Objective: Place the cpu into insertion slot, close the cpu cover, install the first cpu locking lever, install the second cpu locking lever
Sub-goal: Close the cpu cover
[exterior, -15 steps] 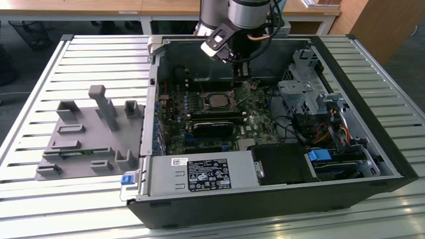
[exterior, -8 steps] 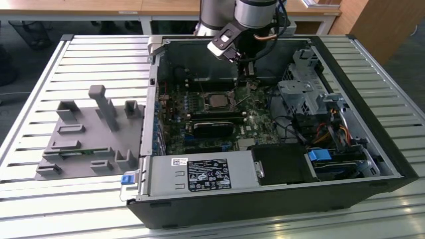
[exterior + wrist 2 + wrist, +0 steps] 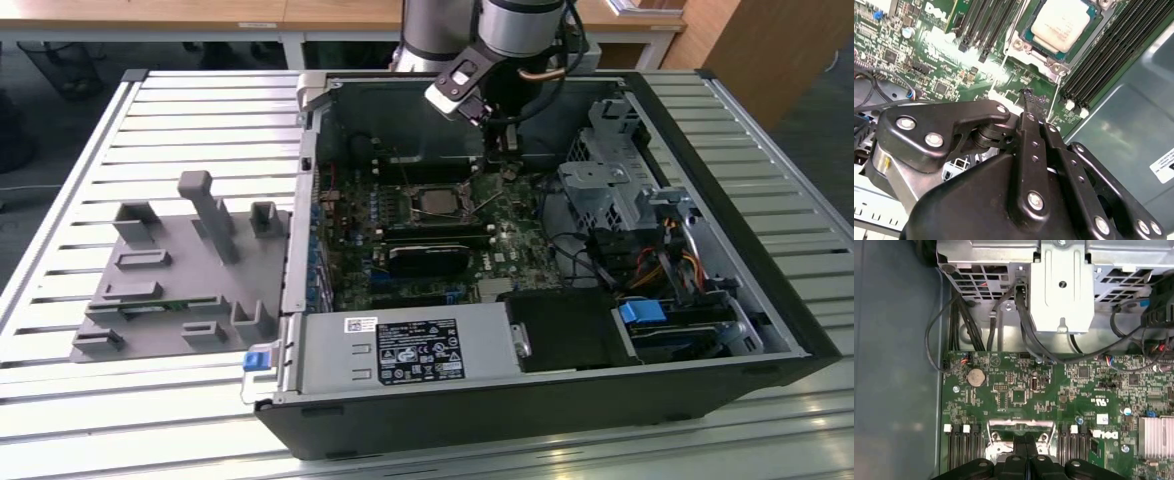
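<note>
The cpu (image 3: 1061, 22), a silvery square chip, lies in the insertion slot (image 3: 438, 203) on the green board. The cpu cover (image 3: 1036, 52), a thin metal frame, lies flat around the chip. My gripper (image 3: 1029, 94) is shut, with its two black fingers pressed together and nothing visible between them. Its tip hovers just off the socket's corner, beside a thin wire locking lever (image 3: 1055, 97) that slants away from the frame. In the first wrist view the gripper (image 3: 1024, 439) sits over the frame's edge (image 3: 1019, 424). In the exterior view the gripper (image 3: 505, 170) hangs at the socket's right.
The open computer case holds a grey power-supply box (image 3: 400, 350) in front, a metal drive cage (image 3: 607, 190) on the exterior view's right, black memory slots (image 3: 1104, 60) beside the socket, and loose cables (image 3: 1024, 330). A grey fixture (image 3: 187, 260) stands on the slatted table.
</note>
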`<state>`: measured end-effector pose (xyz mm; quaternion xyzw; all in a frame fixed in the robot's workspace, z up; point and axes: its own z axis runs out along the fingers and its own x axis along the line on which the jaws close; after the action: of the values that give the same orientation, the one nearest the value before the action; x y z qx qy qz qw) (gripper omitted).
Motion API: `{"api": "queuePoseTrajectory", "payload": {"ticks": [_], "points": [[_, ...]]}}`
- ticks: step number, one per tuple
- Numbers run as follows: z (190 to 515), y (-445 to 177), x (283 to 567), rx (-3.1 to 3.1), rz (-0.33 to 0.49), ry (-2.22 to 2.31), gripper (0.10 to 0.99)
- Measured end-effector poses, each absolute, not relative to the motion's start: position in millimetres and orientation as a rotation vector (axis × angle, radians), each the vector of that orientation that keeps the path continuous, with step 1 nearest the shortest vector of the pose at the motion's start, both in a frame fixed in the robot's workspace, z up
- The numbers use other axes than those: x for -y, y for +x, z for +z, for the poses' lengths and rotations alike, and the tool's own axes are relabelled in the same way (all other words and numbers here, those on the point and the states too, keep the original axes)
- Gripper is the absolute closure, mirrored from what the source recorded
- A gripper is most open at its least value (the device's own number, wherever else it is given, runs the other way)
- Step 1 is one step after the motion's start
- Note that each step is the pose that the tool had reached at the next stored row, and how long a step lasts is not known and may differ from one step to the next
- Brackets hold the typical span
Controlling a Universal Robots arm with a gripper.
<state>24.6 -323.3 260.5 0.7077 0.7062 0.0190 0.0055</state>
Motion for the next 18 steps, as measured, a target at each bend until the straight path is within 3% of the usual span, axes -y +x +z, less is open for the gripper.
{"api": "queuePoseTrajectory", "payload": {"ticks": [18], "points": [[257,43,317,-2.211,0.060,2.215,0.980]]}}
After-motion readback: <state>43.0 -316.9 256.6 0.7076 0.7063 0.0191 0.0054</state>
